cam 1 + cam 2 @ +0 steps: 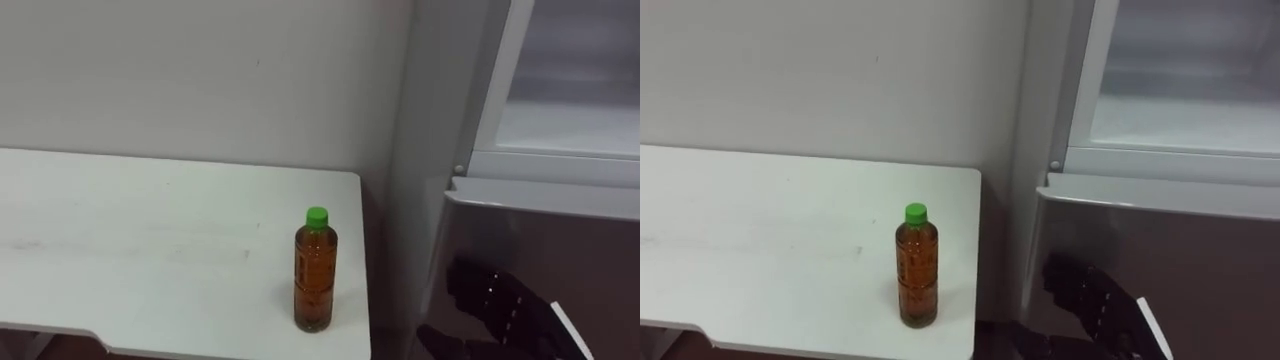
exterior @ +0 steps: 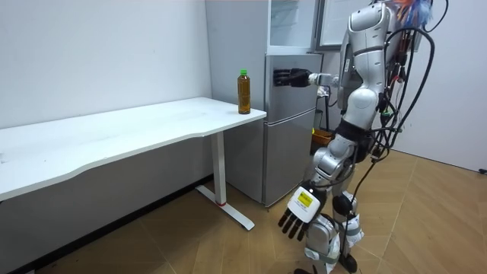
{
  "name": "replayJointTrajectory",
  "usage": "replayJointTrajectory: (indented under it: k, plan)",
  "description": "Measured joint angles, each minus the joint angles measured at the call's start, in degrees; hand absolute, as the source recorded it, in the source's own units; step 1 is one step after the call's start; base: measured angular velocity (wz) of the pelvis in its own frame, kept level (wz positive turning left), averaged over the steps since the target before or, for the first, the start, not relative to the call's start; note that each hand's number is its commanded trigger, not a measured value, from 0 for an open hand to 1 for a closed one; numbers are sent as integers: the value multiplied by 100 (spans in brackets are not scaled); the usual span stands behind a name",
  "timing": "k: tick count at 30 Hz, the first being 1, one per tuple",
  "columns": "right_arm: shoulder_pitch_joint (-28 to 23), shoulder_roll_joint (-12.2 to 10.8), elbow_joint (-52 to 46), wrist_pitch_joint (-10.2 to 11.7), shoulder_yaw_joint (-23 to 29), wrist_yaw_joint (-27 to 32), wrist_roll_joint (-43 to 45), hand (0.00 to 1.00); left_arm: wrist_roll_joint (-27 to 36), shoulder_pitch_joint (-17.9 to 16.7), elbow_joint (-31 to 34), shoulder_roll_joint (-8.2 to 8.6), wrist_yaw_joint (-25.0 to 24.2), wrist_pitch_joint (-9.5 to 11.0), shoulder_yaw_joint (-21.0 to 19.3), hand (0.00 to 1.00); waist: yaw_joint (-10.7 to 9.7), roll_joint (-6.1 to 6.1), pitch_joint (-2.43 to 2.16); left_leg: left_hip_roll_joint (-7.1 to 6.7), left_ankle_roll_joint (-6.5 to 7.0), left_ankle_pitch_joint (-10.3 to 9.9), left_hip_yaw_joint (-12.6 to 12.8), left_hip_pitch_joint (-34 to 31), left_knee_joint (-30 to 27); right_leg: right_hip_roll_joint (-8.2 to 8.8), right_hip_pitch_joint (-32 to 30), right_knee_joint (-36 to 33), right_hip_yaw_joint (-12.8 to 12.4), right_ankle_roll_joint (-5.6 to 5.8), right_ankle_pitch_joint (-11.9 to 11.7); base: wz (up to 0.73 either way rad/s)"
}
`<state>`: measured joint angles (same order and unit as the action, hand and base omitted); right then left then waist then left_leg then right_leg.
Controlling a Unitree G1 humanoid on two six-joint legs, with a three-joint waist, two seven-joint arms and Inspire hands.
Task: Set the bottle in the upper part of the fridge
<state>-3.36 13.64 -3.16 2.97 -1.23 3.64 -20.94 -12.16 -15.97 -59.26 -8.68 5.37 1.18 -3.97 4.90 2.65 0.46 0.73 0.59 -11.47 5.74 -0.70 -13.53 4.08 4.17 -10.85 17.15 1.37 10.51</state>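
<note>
Right hand (image 1: 497,312) is raised in front of the fridge's lower door, its dark fingers spread and fairly straight, holding nothing and touching nothing that can be made out. The left hand (image 2: 298,211) hangs low at the robot's side, fingers loose and empty. The robot stands upright facing the fridge, with the white table (image 1: 150,235) reaching away to its left along the far wall. The fridge (image 1: 560,235) stands just right of the table's right end; its grey lower door is shut, and above it the upper compartment (image 1: 570,115) stands open, showing a pale interior. The bottle (image 1: 316,272), filled with brown liquid, stands upright on the table near its right near corner. It is left of the right hand and apart from it, with the table's edge and the fridge's side between them. A green cap (image 1: 317,214) closes it.
</note>
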Motion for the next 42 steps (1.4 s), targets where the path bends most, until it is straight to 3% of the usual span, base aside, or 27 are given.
replayJointTrajectory:
  k: [9,14,17,22,42]
  plan:
    - [455,23,-1,20,-198,-183,-418,0,-566,-5,30,2,-247,-66,88,0,81,7,12,4,-10,12,-38,-68,-10,-10,-59,11,18,-3,0,3]
    - [907,7,-4,90,-540,-384,-458,0,-719,12,210,3,-362,-158,95,0,330,67,-26,-28,-8,14,-156,-78,-56,3,-12,32,135,3,4,13]
    - [1104,6,-4,90,-649,-422,-450,0,-767,8,213,5,-381,-243,90,0,368,91,-42,-36,-8,15,-223,-77,-51,6,21,23,197,3,4,13]
    - [1134,7,-2,90,-704,-517,-452,0,-766,13,209,4,-382,-255,89,0,461,99,-35,-34,-9,14,-223,-56,-10,6,68,24,199,4,4,1]
    - [1135,11,19,89,-889,-499,-464,0,-760,9,215,-4,-481,-324,96,0,486,146,-23,-57,-24,54,-387,-109,-38,10,107,25,348,5,5,4]
